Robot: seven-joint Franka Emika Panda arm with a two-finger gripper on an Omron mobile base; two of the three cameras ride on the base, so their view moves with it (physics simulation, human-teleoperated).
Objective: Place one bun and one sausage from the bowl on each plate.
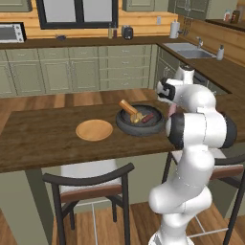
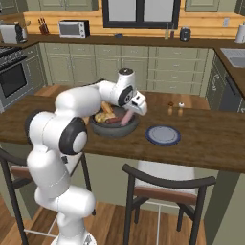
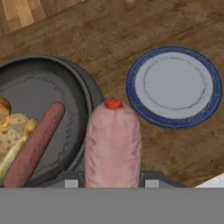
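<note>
here the pincer (image 3: 112,183) (over the bowl (image 3: 83,94) rim) grips the pink sausage (image 3: 113,144).

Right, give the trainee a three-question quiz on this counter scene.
1. True or false: the jaws grip the pale pink sausage.
2. Which plate has nothing on it: A the round tan wooden plate, B the blue-rimmed grey plate, C both?
3. Fill in: the dark red-brown sausage lies in the wide dark grey ___.

Key: 1 true; 2 C; 3 bowl.
</note>
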